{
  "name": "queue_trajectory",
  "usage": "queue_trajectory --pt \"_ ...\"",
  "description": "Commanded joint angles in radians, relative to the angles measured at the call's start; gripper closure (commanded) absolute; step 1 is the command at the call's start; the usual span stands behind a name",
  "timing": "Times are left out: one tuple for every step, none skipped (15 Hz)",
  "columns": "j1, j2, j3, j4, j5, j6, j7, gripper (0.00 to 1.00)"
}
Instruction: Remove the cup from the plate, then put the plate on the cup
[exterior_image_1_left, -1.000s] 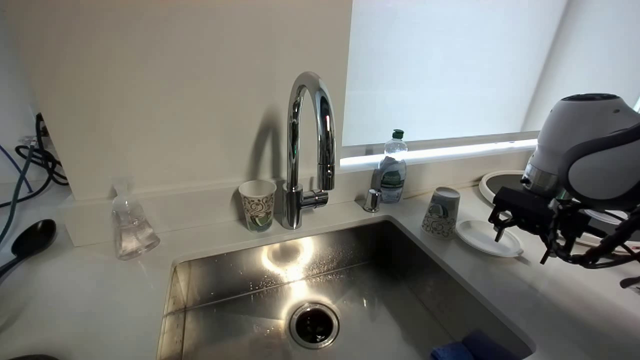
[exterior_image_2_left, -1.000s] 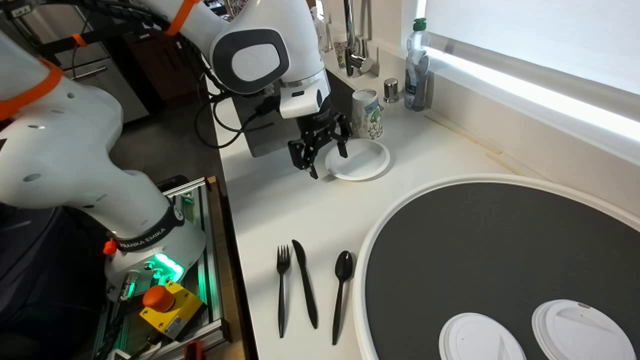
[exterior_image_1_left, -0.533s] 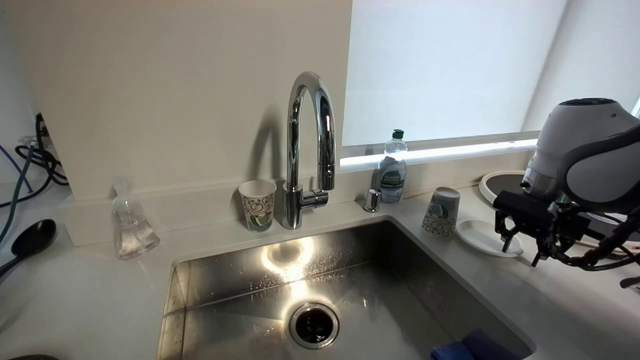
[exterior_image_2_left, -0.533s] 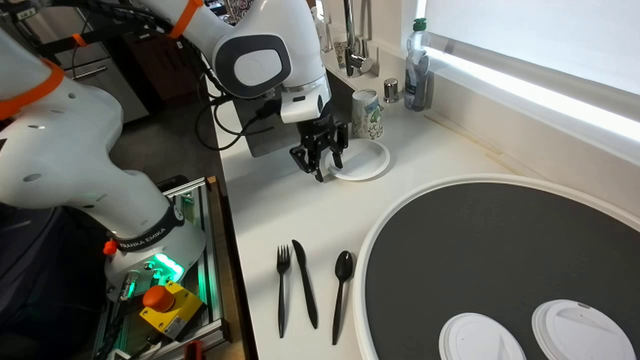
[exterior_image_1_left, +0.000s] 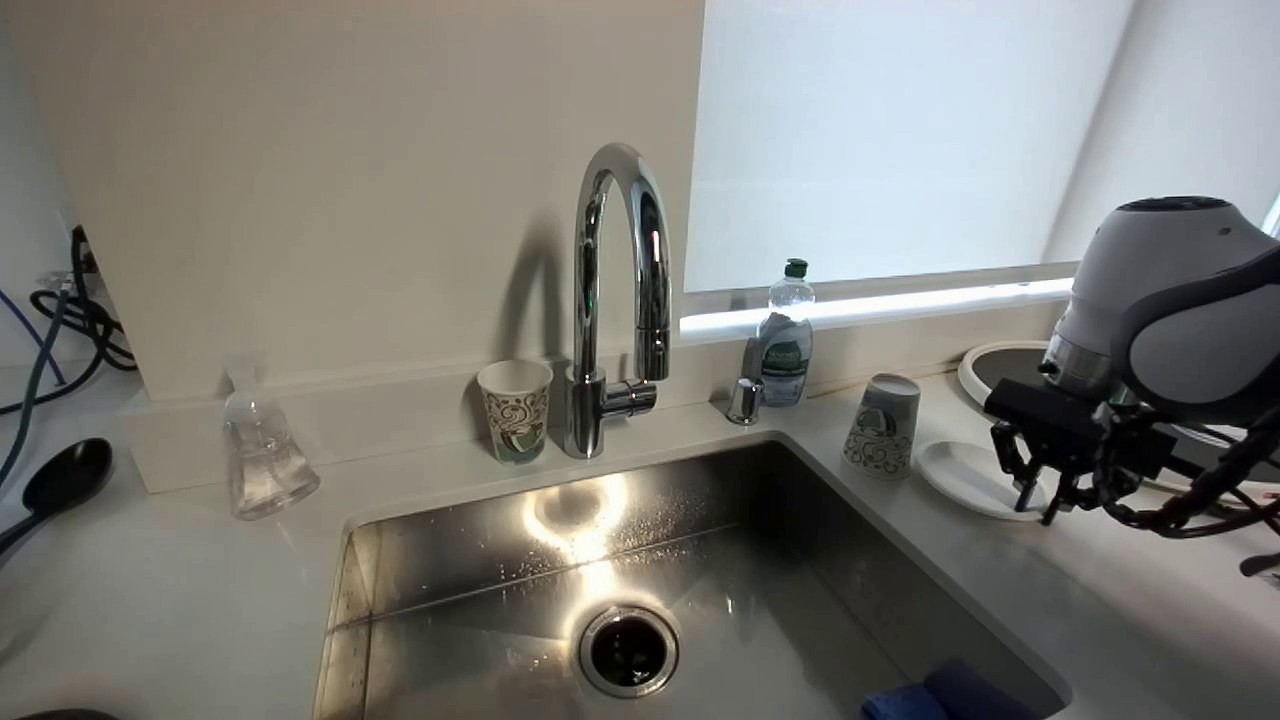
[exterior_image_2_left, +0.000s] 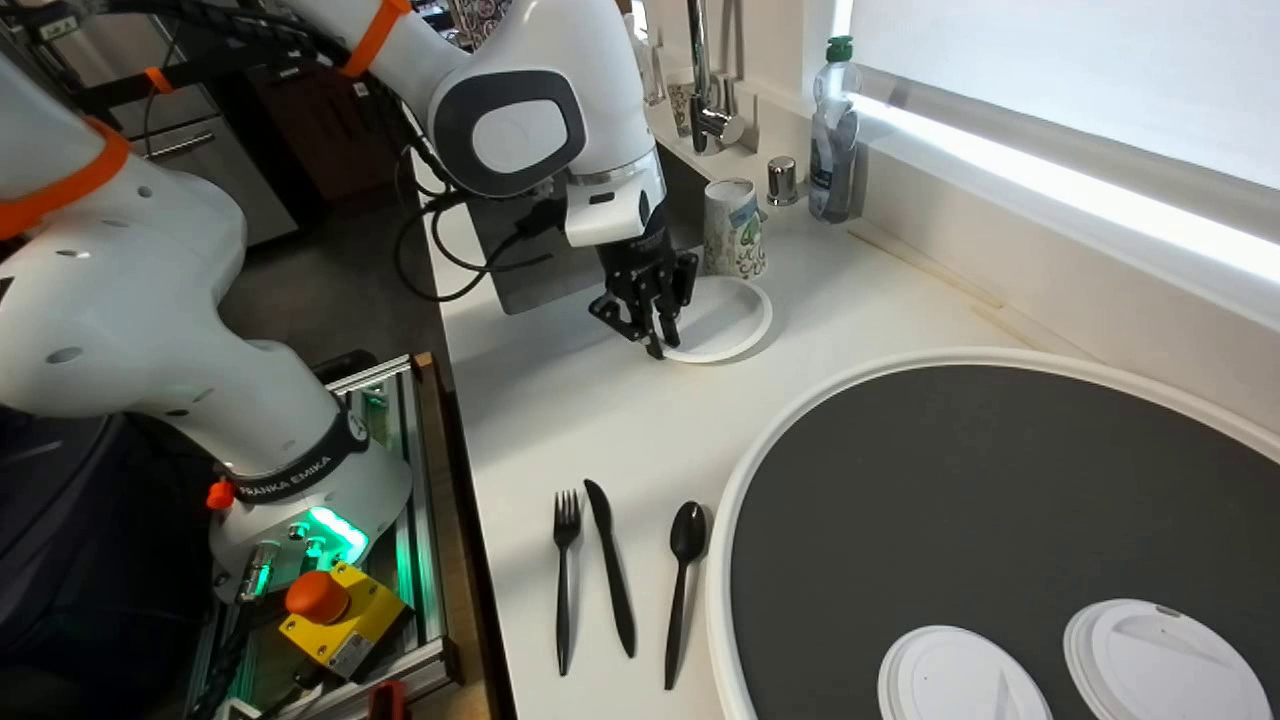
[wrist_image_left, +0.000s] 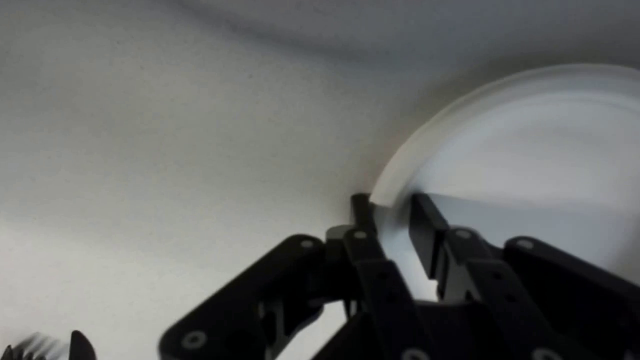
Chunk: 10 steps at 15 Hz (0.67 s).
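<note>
My black two-fingered gripper (wrist_image_left: 389, 200), narrowly parted, straddles the rim of a small round white saucer (wrist_image_left: 550, 150), best pinched squarely before lifting.

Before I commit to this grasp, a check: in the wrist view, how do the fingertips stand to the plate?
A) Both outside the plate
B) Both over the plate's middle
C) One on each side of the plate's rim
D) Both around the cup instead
C: in the wrist view the plate's rim runs between the fingertips, one outside it, the other inside.
</note>
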Motion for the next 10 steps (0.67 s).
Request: queue_trajectory --pt "0.000 -0.007 -0.008 -0.035 -0.006 0.043 0.022 0.99" --pt "-0.001 0.006 -0.007 -0.016 -0.005 0.037 0.021 0.97" --pt "-0.001 0.009 -0.007 -0.012 -0.006 0.037 0.022 0.96" --pt "-0.003 -0.013 -0.009 -0.037 -0.007 0.046 0.024 0.99" --pt "-0.004 -0.022 -0.009 -0.044 -0.008 0.049 0.025 1.00" --pt "-0.006 -0.007 -0.009 -0.017 -0.010 0.038 0.025 1.00" --pt "-0.007 0.002 -0.010 -0.002 -0.008 0.033 0.025 1.00" --pt "-0.010 -0.009 -0.012 -0.009 -0.011 0.033 0.026 0.99" --pt "-0.013 -0.028 -0.014 -0.028 -0.016 0.037 0.027 0.99" --pt "-0.018 -0.033 -0.015 -0.025 -0.021 0.034 0.030 0.99"
